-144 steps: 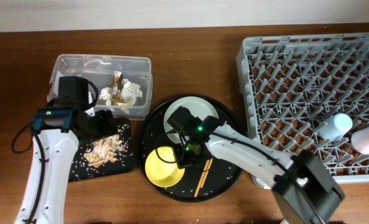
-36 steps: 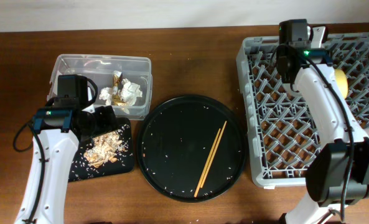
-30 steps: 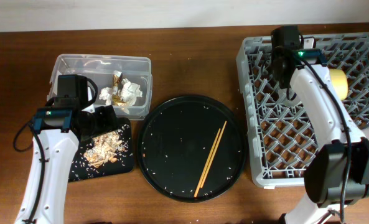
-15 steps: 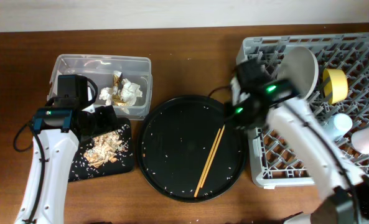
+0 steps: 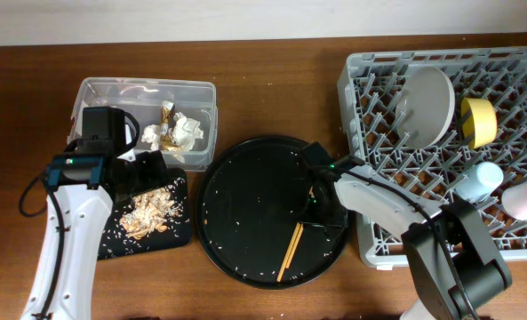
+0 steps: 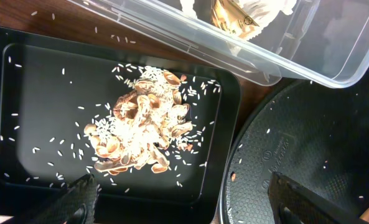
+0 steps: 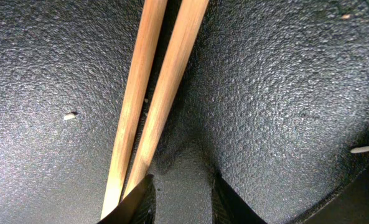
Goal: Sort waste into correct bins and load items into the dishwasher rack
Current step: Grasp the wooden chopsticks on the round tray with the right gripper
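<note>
Rack holds plate, bowl, blue cup, pink cup; chopsticks on round tray.

no legible text, labels or numbers

White-shelled left arm and right arm, black joints, green lights, black cable.

The table is brown wood-grain board with a low sheen under even, diffuse light. Beyond the table's far edge runs a pale, plain wall strip. No floor is visible.
</note>
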`<state>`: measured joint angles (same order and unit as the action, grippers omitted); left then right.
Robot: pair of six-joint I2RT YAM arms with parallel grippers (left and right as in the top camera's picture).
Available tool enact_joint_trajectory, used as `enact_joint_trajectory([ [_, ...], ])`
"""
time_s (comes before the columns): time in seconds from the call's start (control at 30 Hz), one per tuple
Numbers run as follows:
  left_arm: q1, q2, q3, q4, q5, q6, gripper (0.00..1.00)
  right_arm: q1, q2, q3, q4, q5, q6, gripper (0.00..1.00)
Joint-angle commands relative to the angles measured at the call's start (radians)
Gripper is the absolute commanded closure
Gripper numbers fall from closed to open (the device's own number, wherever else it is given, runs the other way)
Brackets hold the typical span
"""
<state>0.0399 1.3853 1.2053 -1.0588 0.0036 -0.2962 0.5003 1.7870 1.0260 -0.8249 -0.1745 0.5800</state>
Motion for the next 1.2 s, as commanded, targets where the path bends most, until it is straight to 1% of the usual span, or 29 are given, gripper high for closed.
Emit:
enact_joint_trajectory([
  [0.0,0.003,-0.008,0.0,-0.001,0.008,-0.006,0.13,0.005,0.005,-0.009,0.007,-0.025,0.013,0.69],
  [0.07,0.003,-0.008,0.0,-0.001,0.008,-0.006,0.13,0.003,0.005,-0.008,0.007,-0.077,0.012,0.69],
  [0.13,0.003,-0.008,0.0,-0.001,0.008,-0.006,0.13,0.002,-0.003,0.005,-0.018,-0.088,0.012,0.71],
  [0.17,0.003,-0.008,0.0,-0.001,0.008,-0.006,0.13,0.003,-0.015,0.018,-0.035,-0.086,0.012,0.72],
  [0.23,0.003,-0.008,0.0,-0.001,0.008,-0.006,0.13,0.003,-0.048,0.046,-0.045,-0.06,0.012,0.72],
  [0.33,0.003,-0.008,0.0,-0.001,0.008,-0.006,0.13,0.003,-0.045,0.052,-0.032,-0.023,0.012,0.71],
  [0.43,0.003,-0.008,0.0,-0.001,0.008,-0.006,0.13,0.003,-0.026,0.051,-0.006,-0.012,0.013,0.69],
  [0.63,0.003,-0.008,0.0,-0.001,0.008,-0.006,0.13,0.003,0.051,0.049,0.025,0.006,0.032,0.69],
  [0.8,0.003,-0.008,0.0,-0.002,0.008,-0.006,0.13,0.003,0.067,0.05,0.02,0.002,0.032,0.68],
  [0.87,0.003,-0.008,0.0,-0.002,0.008,-0.006,0.13,0.003,0.067,0.049,0.014,0.004,0.074,0.68],
  [0.9,0.003,-0.008,0.0,-0.002,0.008,-0.006,0.13,0.003,0.067,0.05,0.018,0.024,0.148,0.68],
  [0.93,0.003,-0.008,0.0,-0.002,0.011,-0.006,0.13,0.003,0.067,0.05,0.018,0.058,0.176,0.69],
  [1.0,0.003,-0.008,0.0,-0.004,0.026,-0.006,0.13,0.003,0.067,0.05,0.014,0.095,0.178,0.68],
  [1.1,0.003,-0.008,0.0,-0.004,0.027,-0.006,0.13,0.003,0.067,0.049,-0.018,0.112,0.177,0.74],
  [1.13,0.003,-0.008,0.0,-0.005,0.027,-0.006,0.13,0.003,0.067,0.049,-0.029,0.112,0.177,0.77],
  [1.17,0.003,-0.008,0.0,-0.005,0.027,-0.006,0.13,0.003,0.067,0.049,-0.038,0.112,0.176,0.83],
])
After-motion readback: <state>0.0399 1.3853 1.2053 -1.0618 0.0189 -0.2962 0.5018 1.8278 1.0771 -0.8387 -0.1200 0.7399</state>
